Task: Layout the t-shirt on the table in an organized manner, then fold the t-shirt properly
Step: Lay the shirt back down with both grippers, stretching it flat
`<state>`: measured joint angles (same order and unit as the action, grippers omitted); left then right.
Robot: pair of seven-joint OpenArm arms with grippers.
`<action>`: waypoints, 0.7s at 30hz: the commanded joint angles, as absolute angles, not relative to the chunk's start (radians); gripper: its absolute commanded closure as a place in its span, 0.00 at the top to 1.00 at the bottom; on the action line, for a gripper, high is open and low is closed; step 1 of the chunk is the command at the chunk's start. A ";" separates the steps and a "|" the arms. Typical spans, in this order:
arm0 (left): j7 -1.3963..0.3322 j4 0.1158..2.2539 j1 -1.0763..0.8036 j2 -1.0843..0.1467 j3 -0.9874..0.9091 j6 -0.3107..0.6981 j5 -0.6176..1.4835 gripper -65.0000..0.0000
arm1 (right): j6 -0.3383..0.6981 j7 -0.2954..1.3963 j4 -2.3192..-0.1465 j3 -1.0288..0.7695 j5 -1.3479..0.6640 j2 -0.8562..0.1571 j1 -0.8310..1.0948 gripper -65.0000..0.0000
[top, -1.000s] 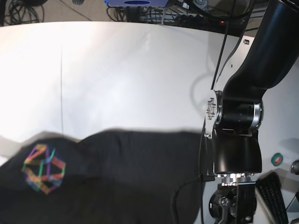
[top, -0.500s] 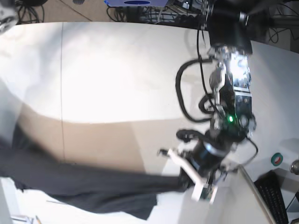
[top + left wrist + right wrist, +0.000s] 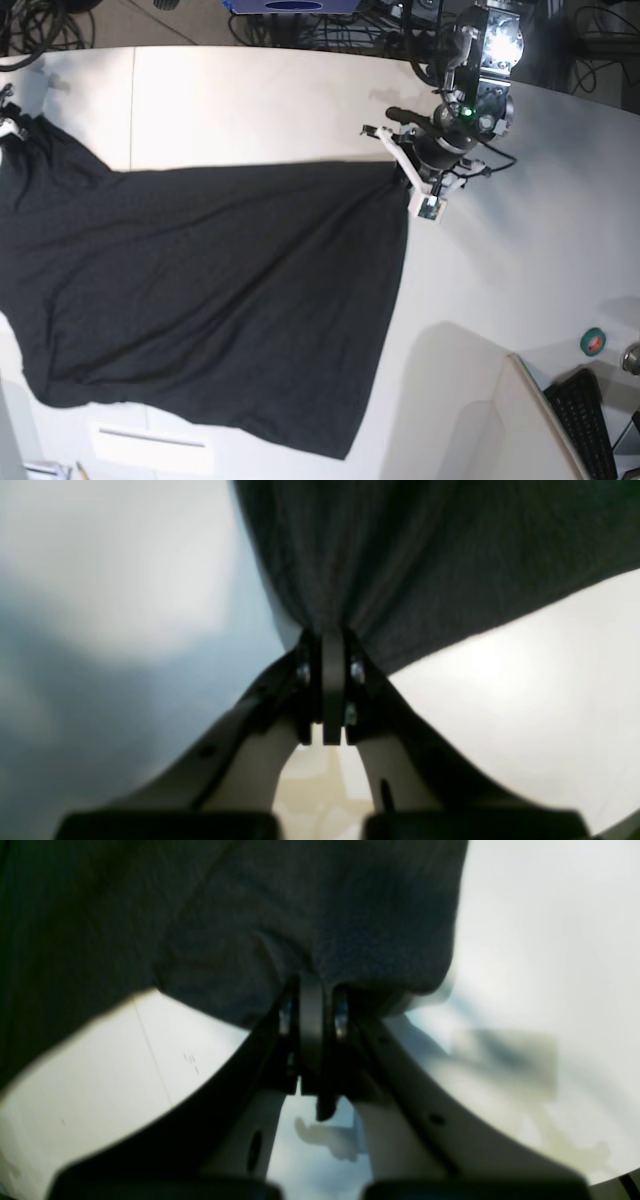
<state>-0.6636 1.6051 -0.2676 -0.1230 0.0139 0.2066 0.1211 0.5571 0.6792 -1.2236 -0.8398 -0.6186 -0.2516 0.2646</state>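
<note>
Left wrist: left end effector clamped on a bunched edge of the t-shirt; tabletop beneath.
Right wrist: right end effector pinched shut on black fabric; dark seam line on the tabletop.
Base: t-shirt spread wide between both end effectors, print not visible; green-rimmed object at right edge.
</note>
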 commanded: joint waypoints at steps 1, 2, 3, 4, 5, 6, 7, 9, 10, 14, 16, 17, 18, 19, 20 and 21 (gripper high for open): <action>-0.633 1.626 -0.272 -0.128 -0.018 0.200 0.127 0.00 | 0.564 0.667 -1.241 -0.849 -0.633 -0.275 0.272 0.00; -0.633 1.630 -0.288 -0.127 -0.045 0.200 0.127 0.00 | 0.564 0.668 -1.242 -0.851 -0.633 -0.277 0.285 0.00; -0.633 1.635 -0.302 -0.125 -0.068 0.200 0.125 0.00 | 0.564 0.670 -1.247 -0.851 -0.633 -0.277 0.302 0.00; -0.633 1.635 -0.315 -0.125 -0.087 0.200 0.125 0.00 | 0.564 0.670 -1.260 -0.851 -0.634 -0.275 0.320 0.00; -0.633 1.635 -0.328 -0.127 -0.104 0.200 0.125 0.00 | 0.564 0.670 -1.285 -0.851 -0.634 -0.272 0.348 0.00; -0.633 1.635 -0.340 -0.128 -0.120 0.200 0.125 0.00 | 0.564 0.668 -1.316 -0.851 -0.634 -0.265 0.375 0.00; -0.633 1.635 -0.355 -0.130 -0.133 0.200 0.125 0.00 | 0.564 0.667 -1.345 -0.851 -0.634 -0.251 0.398 0.00; -0.631 1.635 -0.377 -0.131 -0.150 0.200 0.125 0.00 | 0.564 0.665 -1.399 -0.860 -0.634 -0.229 0.435 0.00; -0.631 1.635 -0.384 -0.131 -0.151 0.200 0.125 0.00 | 0.564 0.670 -1.417 -0.877 -0.634 -0.220 0.446 0.00; -0.631 1.635 -0.410 -0.131 -0.143 0.200 0.125 0.00 | 0.565 0.713 -1.457 -0.928 -0.633 -0.174 0.495 0.00; -0.631 1.635 -0.415 -0.131 -0.140 0.200 0.125 0.00 | 0.565 0.722 -1.474 -0.928 -0.634 -0.159 0.536 0.00; -0.631 1.635 -0.415 -0.130 -0.139 0.200 0.125 0.00 | 0.565 0.719 -1.475 -0.929 -0.634 -0.145 0.549 0.00; -0.631 1.635 -0.415 -0.130 -0.139 0.200 0.125 0.00 | 0.565 0.716 -1.478 -0.931 -0.634 -0.137 0.562 0.00; -0.631 1.635 -0.417 -0.128 -0.139 0.200 0.125 0.00 | 0.565 0.710 -1.478 -0.935 -0.634 -0.131 0.572 0.00; -0.631 1.635 -0.417 -0.128 -0.142 0.200 0.125 0.00 | 0.565 0.707 -1.478 -0.955 -0.634 -0.130 0.578 0.00; -0.631 1.636 -0.420 -0.128 -0.147 0.200 0.125 0.00 | 0.565 0.710 -1.478 -0.977 -0.634 -0.122 0.578 0.00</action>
